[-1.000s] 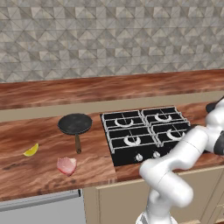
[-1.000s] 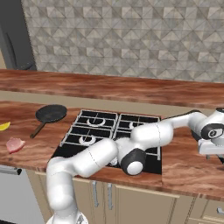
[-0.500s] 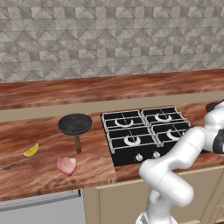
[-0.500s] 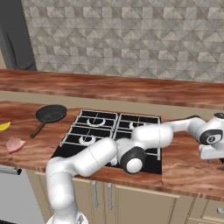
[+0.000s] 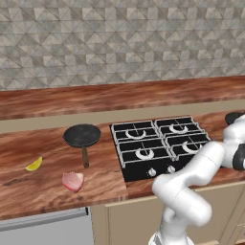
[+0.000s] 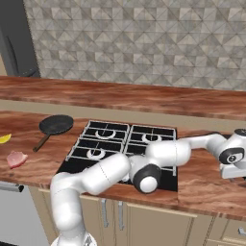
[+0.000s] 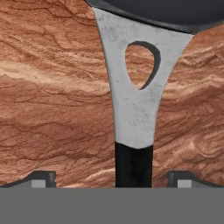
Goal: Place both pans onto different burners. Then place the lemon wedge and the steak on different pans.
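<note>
Claw [image 7: 111, 177]: open, tips either side of the handle.
Second pan [image 7: 162, 11]: black rim at 12 o'clock, grey pierced bracket, black handle.
Bench [image 7: 48, 100]: reddish-brown grain.

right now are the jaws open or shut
Open. In the hand view the two fingertips stand wide apart on either side of the pan handle, with bare counter between each tip and the handle.
</note>
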Robot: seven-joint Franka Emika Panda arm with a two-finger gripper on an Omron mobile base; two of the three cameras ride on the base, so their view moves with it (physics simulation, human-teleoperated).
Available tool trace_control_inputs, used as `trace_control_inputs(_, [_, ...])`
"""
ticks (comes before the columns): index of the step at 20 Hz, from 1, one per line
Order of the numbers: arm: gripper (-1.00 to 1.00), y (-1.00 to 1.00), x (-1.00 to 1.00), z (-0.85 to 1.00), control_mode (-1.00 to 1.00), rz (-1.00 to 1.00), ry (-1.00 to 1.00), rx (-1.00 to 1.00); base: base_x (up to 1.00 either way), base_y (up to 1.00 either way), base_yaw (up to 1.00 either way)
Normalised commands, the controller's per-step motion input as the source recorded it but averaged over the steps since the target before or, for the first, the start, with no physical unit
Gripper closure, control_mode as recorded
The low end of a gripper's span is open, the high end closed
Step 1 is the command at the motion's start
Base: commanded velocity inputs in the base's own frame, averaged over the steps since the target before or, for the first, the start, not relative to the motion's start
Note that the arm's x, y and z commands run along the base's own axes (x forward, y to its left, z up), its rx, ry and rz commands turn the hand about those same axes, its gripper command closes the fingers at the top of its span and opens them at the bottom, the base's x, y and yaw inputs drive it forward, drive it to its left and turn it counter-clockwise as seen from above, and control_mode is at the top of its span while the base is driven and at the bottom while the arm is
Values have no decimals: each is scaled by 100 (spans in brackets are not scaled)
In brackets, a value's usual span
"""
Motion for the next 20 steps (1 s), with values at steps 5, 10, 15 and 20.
trace_control_inputs(5, [100, -23, 15, 0, -100, 0, 1, 4, 0, 0, 0])
trace_control_inputs(10, [100, -2, 0, 0, -100, 0, 1, 0, 0, 0, 0])
trace_control_inputs(15, [100, 0, 0, 0, -100, 0, 0, 0, 0, 0, 0])
trace_control_inputs(20, [100, 0, 0, 8, -100, 0, 0, 0, 0, 0, 0])
